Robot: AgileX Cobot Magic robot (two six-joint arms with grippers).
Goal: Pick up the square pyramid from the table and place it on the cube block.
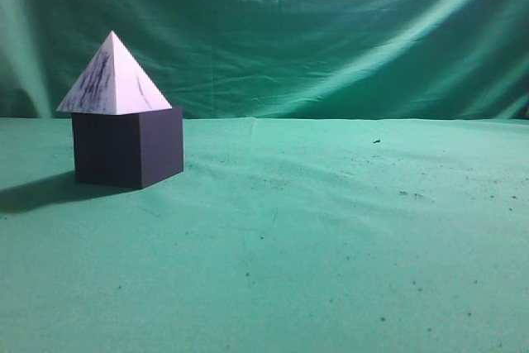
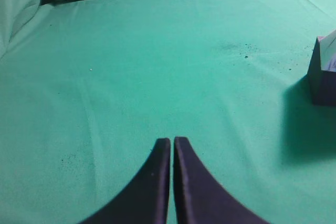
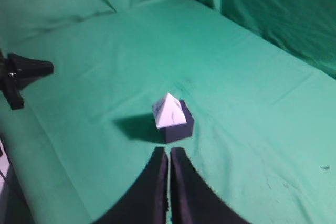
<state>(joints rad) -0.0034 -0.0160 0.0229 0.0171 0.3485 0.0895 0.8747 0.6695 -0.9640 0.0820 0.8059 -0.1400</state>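
The square pyramid [image 1: 114, 78] sits upright on the cube block [image 1: 128, 148]; both hands, left hand [image 2: 171, 145] and right hand [image 3: 168, 155], are closed, empty, well clear.

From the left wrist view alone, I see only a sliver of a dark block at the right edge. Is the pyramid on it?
Observer: Yes. In the exterior view the square pyramid sits upright on the cube block, its base slightly overhanging the left side.
Operator: Is the other gripper holding it?
Observer: No. The right gripper is shut, empty and apart from the stack.
Operator: Anything else on the table?
Observer: The right wrist view shows the dark left gripper at the left edge of the view.
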